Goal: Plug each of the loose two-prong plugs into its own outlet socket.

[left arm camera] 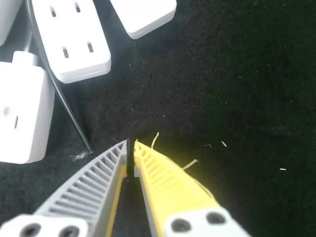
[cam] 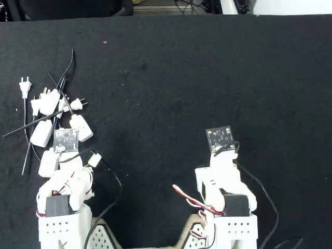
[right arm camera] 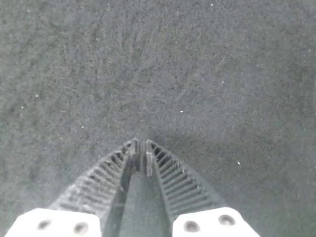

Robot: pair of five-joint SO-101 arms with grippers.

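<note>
Clearly nearer: left hand [left arm camera: 132, 150], pinched closed, empty
Sockets: outlet adapter [left arm camera: 74, 39] just ahead of it
Right hand [right arm camera: 140, 148]: closed, well apart

White outlet sockets [left arm camera: 74, 42], black table [cam: 181, 78] — left gripper [left arm camera: 132, 148] yellow and grey (ribbed)

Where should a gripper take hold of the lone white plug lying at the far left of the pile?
Probably on the white body of the plug, pinched across its sides, coming down from above. It lies flat on the table, apart from the pile, prongs pointing toward the far edge and its black cord trailing back the other way, so its sides look free.
</note>
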